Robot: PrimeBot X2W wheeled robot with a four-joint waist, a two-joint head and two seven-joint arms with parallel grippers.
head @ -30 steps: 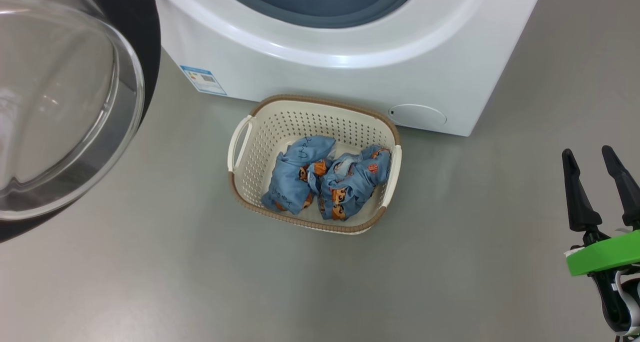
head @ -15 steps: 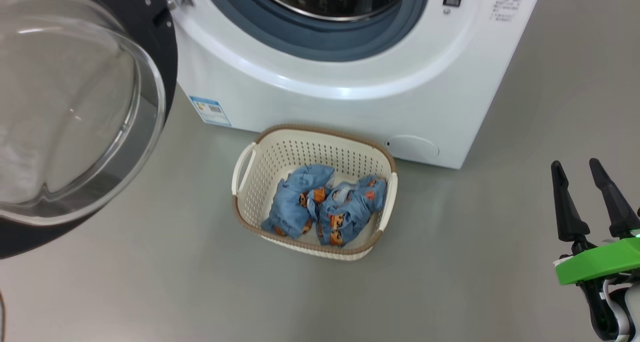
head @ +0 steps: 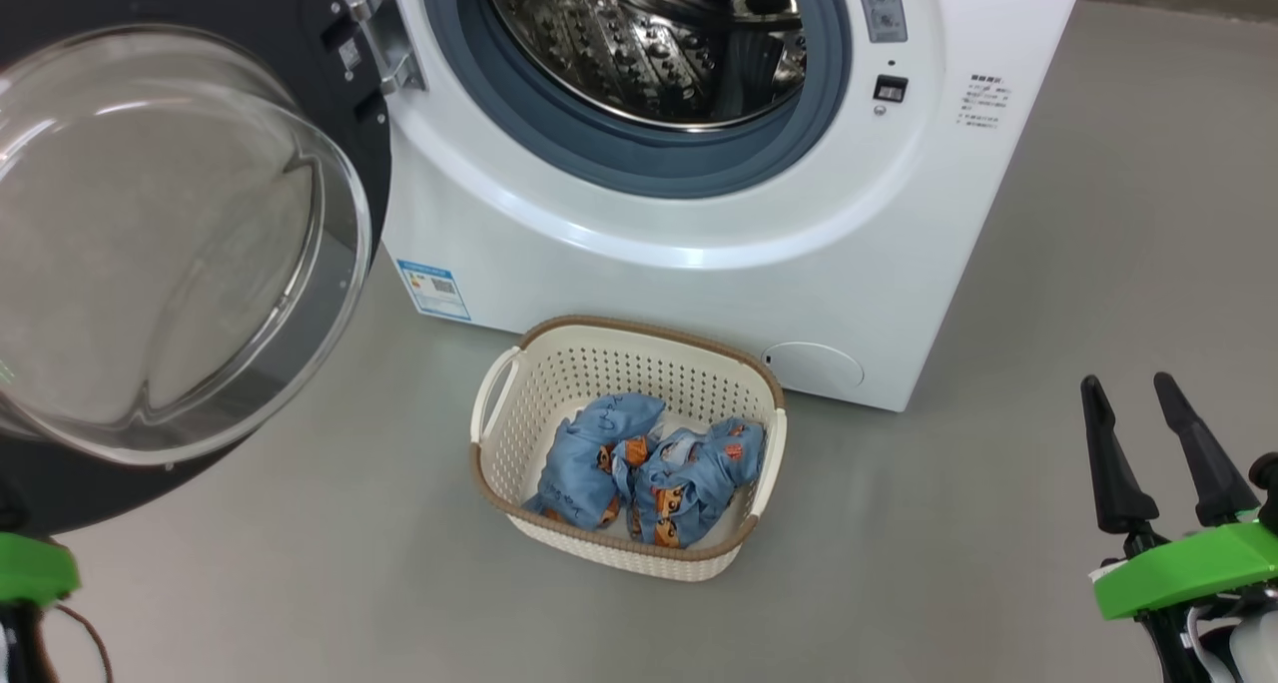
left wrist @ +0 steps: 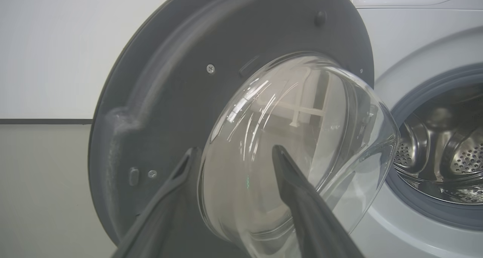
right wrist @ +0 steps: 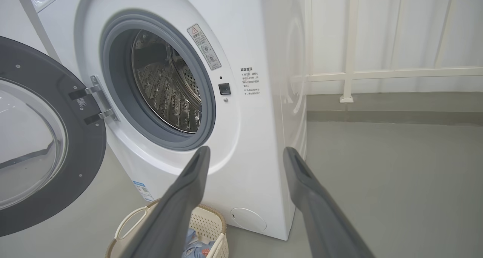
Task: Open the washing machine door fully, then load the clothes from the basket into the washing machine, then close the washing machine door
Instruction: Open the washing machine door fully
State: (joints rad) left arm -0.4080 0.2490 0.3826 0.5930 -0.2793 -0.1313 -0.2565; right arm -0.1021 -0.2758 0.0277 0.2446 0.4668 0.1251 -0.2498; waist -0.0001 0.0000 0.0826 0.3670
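On your far left, the left gripper (left wrist: 234, 152) has its fingers spread and grips nothing, pointing at the inner face of the washing machine door (head: 180, 234), which stands swung wide open. Next comes the washing machine (head: 699, 274), its steel drum (head: 649, 34) showing inside the grey-blue seal (head: 639, 169). On the floor (head: 300, 583) just in front sits the basket (head: 639, 329), with the clothes (head: 649, 458) bunched inside it. At your right, the right gripper (head: 1128, 383) hovers over the floor, fingers apart, holding nothing.
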